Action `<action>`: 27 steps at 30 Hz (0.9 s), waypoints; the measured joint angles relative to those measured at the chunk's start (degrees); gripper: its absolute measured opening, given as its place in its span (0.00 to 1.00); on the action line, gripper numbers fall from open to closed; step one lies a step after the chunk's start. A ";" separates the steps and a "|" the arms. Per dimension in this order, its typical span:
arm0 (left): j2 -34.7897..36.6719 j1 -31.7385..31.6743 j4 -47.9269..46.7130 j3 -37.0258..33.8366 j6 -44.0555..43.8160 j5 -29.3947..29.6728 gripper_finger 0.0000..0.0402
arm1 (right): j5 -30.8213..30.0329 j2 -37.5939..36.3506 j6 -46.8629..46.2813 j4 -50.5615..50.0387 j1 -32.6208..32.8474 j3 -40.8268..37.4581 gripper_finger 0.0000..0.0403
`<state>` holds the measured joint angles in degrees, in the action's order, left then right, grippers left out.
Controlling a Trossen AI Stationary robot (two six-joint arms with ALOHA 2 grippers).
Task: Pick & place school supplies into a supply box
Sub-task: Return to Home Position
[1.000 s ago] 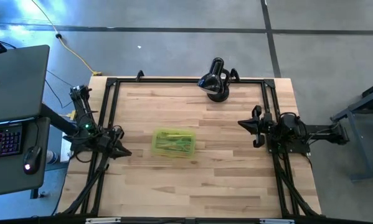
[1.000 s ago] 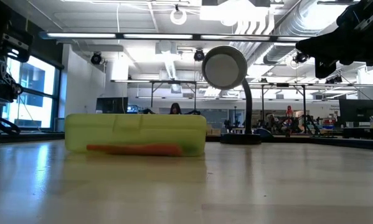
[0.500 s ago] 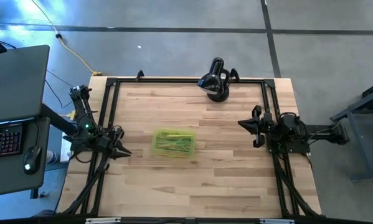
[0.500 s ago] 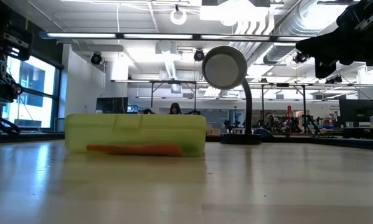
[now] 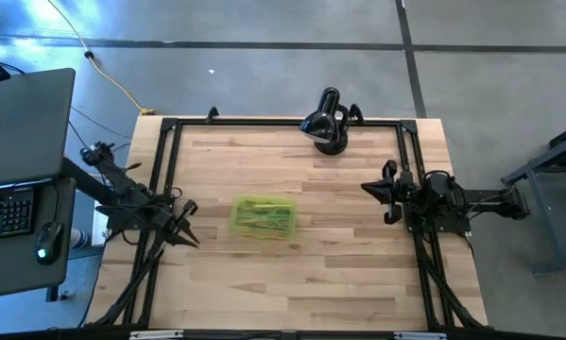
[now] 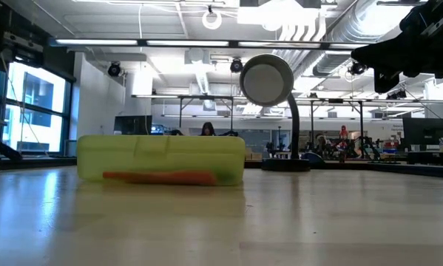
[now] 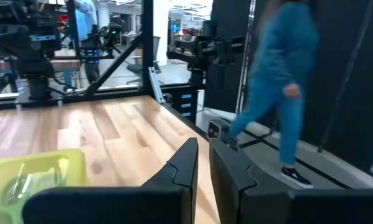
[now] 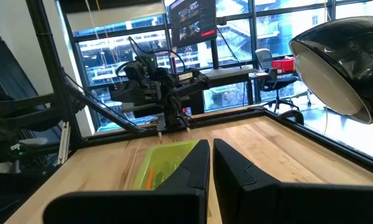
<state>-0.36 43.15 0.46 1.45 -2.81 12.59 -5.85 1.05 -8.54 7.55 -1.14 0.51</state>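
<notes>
The supply box (image 5: 264, 217) is a translucent yellow-green case resting flat on the wooden table, left of centre. Thin pens and pencils show through its walls, and an orange one (image 6: 158, 177) lies along its bottom. No supplies lie loose on the table. My left gripper (image 5: 189, 236) hovers just left of the box, slightly open, and its wrist view catches a corner of the box (image 7: 33, 180) beside the gripper (image 7: 203, 167). My right gripper (image 5: 368, 188) waits shut at the table's right side, pointing at the box (image 8: 164, 163) beyond the gripper (image 8: 211, 163).
A black domed lamp (image 5: 324, 124) stands at the table's far edge, right of the box. A black frame (image 5: 169, 151) runs round the tabletop. A desk with a laptop and keyboard (image 5: 18, 189) stands left of the table. A person in blue (image 7: 279, 93) walks past beyond the table.
The left arm has swung: its raised elbow has moved toward the table's left, and the gripper has turned a little toward the near edge while staying beside the box. The box and the right arm have kept still.
</notes>
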 joint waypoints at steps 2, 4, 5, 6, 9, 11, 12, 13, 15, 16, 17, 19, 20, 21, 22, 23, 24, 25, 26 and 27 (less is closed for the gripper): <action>0.00 -2.52 -0.18 0.00 0.21 -1.68 0.18 | 0.01 0.01 0.00 0.00 0.00 0.00 0.00; 0.00 -4.48 -0.40 0.00 1.58 -3.03 0.18 | 0.00 0.01 0.00 0.00 0.01 0.00 0.00; 0.00 -5.23 -0.45 0.00 2.14 -3.46 0.18 | 0.00 0.01 0.00 0.00 -0.01 0.00 0.00; 0.00 -5.85 -0.53 0.00 2.18 -3.99 0.18 | 0.00 0.00 0.00 0.00 -0.01 0.00 0.00; 0.00 -6.87 -0.61 0.00 2.14 -4.86 0.18 | 0.00 -0.01 0.00 0.00 0.01 0.00 0.00; 0.00 -7.31 -0.61 0.00 2.14 -4.83 0.18 | 0.00 0.01 0.00 -0.01 -0.01 0.00 0.00; 0.00 -7.59 -0.60 0.00 2.14 -4.74 0.18 | 0.00 0.00 0.00 0.00 0.00 0.00 0.00; 0.00 -7.69 -0.60 0.00 2.14 -4.62 0.18 | 0.00 0.00 0.00 0.00 0.00 0.00 0.00; 0.00 -7.93 -0.58 0.00 2.14 -4.34 0.18 | 0.00 0.01 0.00 0.00 0.01 0.00 0.00; 0.00 -7.91 -0.58 0.00 2.14 -4.32 0.18 | 0.00 0.01 0.00 0.00 0.01 0.00 0.00; 0.00 -7.90 -0.58 -0.02 2.14 -4.32 0.18 | 0.00 0.01 0.00 0.00 0.01 0.00 0.00; 0.00 -7.90 -0.58 -0.01 2.14 -4.29 0.18 | 0.00 0.01 0.00 0.00 0.01 0.00 0.00; 0.00 -7.90 -0.58 -0.01 2.14 -4.28 0.18 | 0.00 0.00 0.00 0.00 0.00 0.00 0.00; 0.00 -7.90 -0.57 -0.02 2.14 -4.25 0.18 | 0.00 0.01 0.00 0.00 0.00 0.00 0.00; 0.00 -7.90 -0.56 -0.02 2.14 -4.21 0.18 | 0.00 0.01 0.00 0.00 0.01 0.00 0.00; 0.00 -7.90 -0.56 -0.02 2.14 -4.16 0.18 | 0.00 0.01 0.00 0.00 -0.01 0.00 0.00; 0.00 -7.90 -0.56 -0.02 2.14 -4.14 0.18 | 0.00 0.01 0.00 0.00 0.01 0.00 0.00; 0.00 -7.90 -0.56 -0.02 2.14 -4.14 0.18 | 0.00 0.01 0.00 0.00 -0.01 0.00 0.00; 0.00 -7.90 -0.56 -0.02 2.14 -4.14 0.18 | 0.02 0.01 0.00 0.00 0.01 0.00 0.00; 0.00 -7.90 -0.54 -0.02 2.14 -4.14 0.18 | 0.00 0.01 0.00 0.00 -0.01 0.00 0.00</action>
<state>-0.36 35.24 -0.08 1.43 -0.67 8.45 -5.85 1.06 -8.54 7.55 -1.15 0.51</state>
